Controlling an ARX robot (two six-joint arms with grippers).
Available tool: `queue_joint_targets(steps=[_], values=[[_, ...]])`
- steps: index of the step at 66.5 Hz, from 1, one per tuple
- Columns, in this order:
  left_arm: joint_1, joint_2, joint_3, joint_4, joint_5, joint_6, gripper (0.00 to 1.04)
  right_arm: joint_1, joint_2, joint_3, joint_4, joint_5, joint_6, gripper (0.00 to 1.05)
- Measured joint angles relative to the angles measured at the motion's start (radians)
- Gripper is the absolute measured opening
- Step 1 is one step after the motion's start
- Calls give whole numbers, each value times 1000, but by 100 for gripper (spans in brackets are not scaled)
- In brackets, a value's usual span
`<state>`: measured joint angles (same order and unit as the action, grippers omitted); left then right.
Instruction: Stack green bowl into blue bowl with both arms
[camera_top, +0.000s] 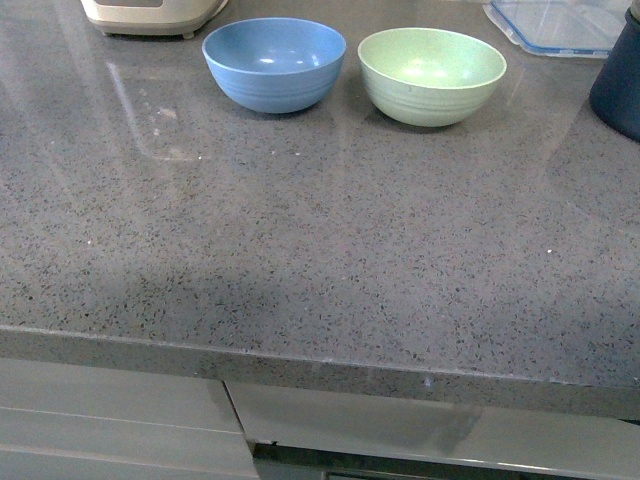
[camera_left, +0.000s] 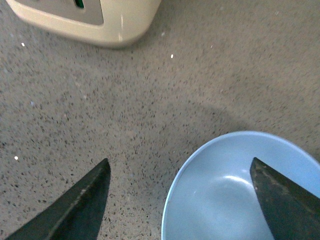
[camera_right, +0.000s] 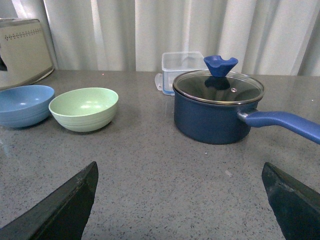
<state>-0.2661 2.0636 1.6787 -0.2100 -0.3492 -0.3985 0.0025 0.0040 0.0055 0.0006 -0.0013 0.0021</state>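
Note:
The blue bowl (camera_top: 273, 62) and the green bowl (camera_top: 431, 74) stand upright side by side at the back of the grey speckled counter (camera_top: 320, 230), blue on the left, a small gap between them. Neither arm shows in the front view. My left gripper (camera_left: 180, 170) is open and empty, close above the blue bowl (camera_left: 235, 195), one finger over its inside and the other over bare counter. My right gripper (camera_right: 180, 172) is open and empty, low over the counter, well back from the green bowl (camera_right: 84, 108) and the blue bowl (camera_right: 22, 104).
A cream appliance (camera_top: 150, 14) stands at the back left, close to the blue bowl. A clear lidded container (camera_top: 555, 24) and a dark navy pot (camera_right: 217, 106) with a long handle (camera_right: 285, 123) stand at the back right. The counter's front edge (camera_top: 320, 365) runs below.

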Motion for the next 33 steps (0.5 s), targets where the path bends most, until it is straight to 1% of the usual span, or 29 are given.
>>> queue_joint_targets(steps=[1, 4, 8, 13, 24, 31, 33], values=[[2, -15, -10, 3, -1, 3, 96, 0, 0, 0, 0, 0, 0, 95], [6, -53, -40, 13, -9, 14, 100, 0, 0, 0, 0, 0, 0, 95], [12, -104, -90, 30, -24, 23, 97, 0, 0, 0, 0, 0, 0, 95], [20, -186, -177, 41, -34, 33, 98, 0, 0, 0, 0, 0, 0, 95], [23, -406, -436, 31, -89, 57, 98, 0, 0, 0, 0, 0, 0, 95], [13, -583, -628, -30, -122, 57, 98, 0, 0, 0, 0, 0, 0, 95], [9, -663, -710, -64, -140, 54, 98, 0, 0, 0, 0, 0, 0, 95]])
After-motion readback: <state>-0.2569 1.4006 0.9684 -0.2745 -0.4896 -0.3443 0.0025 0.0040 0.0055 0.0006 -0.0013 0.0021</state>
